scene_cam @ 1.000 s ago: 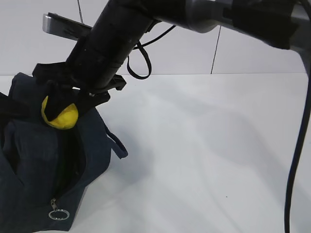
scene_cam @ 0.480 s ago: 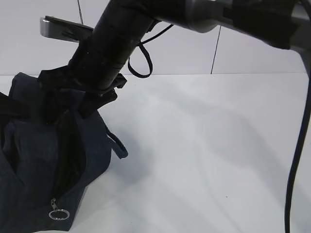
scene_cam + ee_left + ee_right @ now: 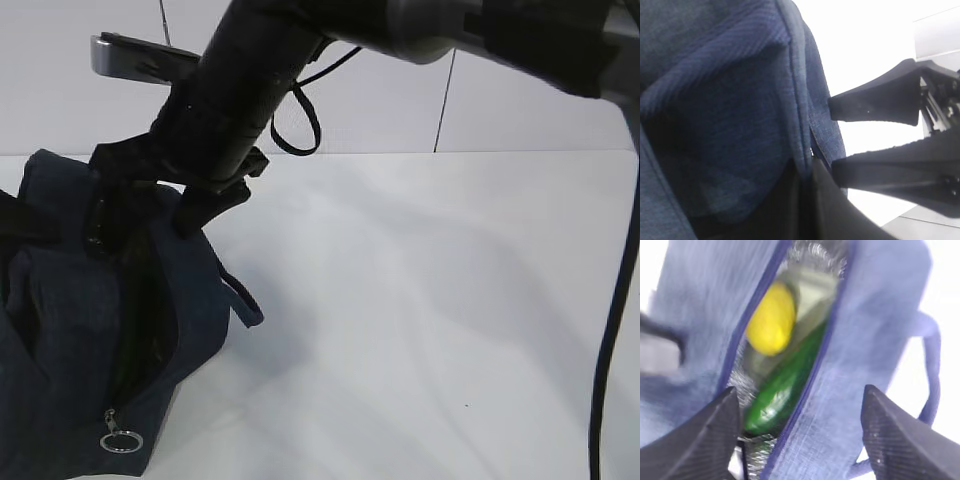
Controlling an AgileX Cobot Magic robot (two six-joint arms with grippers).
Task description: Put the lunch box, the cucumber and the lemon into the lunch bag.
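- Lunch bag [image 3: 95, 330]: largest item, slumped at the near left of the white table [image 3: 420, 320]. Mouth is open as a long slit; ring pull [image 3: 121, 440] hangs at the near end of the zipper.
- Right arm reaches across from the upper right; right gripper [image 3: 150, 215] hangs just above the bag's opening. Right wrist view shows its jaws spread wide, nothing between them.
- Left gripper [image 3: 832, 137]: jaws pinched on the bag's fabric edge at the rim, apparently holding the mouth apart.
- Lunch box [image 3: 812, 292]: a pale flat shape deep in the bag under the produce; blurred, likely the lid, cannot be sure.
- Cucumber [image 3: 782, 385]: inside the bag, lying lengthwise along the slit.
- Lemon [image 3: 771, 326]: inside the bag, resting beside and partly over the cucumber's far end.
- Step in hand: judged the tail of the last placement, with the lemon released into the bag and all three items seemingly in.
- Next move calls for: lifting the empty right gripper straight up, clear of the bag's rim and strap handle [image 3: 240, 300], without snagging fabric; then the left can let go of the edge.
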